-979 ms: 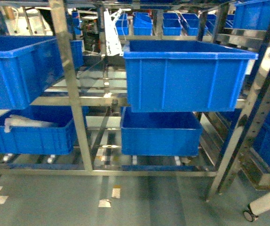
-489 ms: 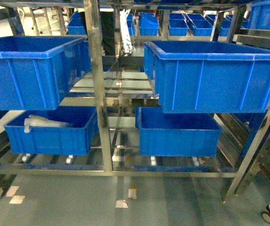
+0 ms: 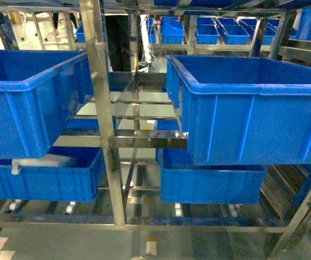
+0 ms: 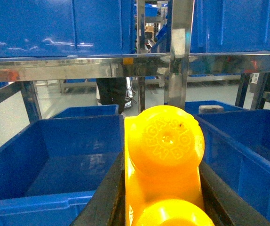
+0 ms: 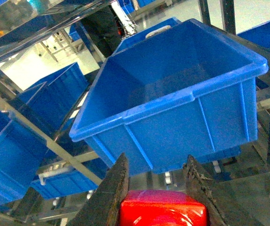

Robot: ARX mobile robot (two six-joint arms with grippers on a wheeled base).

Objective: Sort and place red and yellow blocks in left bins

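— What are your grippers doing?
— My left gripper (image 4: 161, 197) is pinching the yellow block (image 4: 163, 160) above a blue bin (image 4: 55, 165). My right gripper (image 5: 158, 188) is clamping the red block (image 5: 163, 212), facing another blue crate (image 5: 172, 99) on the steel rack (image 3: 98, 108).

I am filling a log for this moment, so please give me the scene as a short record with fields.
left gripper: shut on the yellow block, studs facing the camera
right gripper: shut on the red block, only partly seen
blue crates: on a steel rack, upper and lower levels
blocks in crates: none visible
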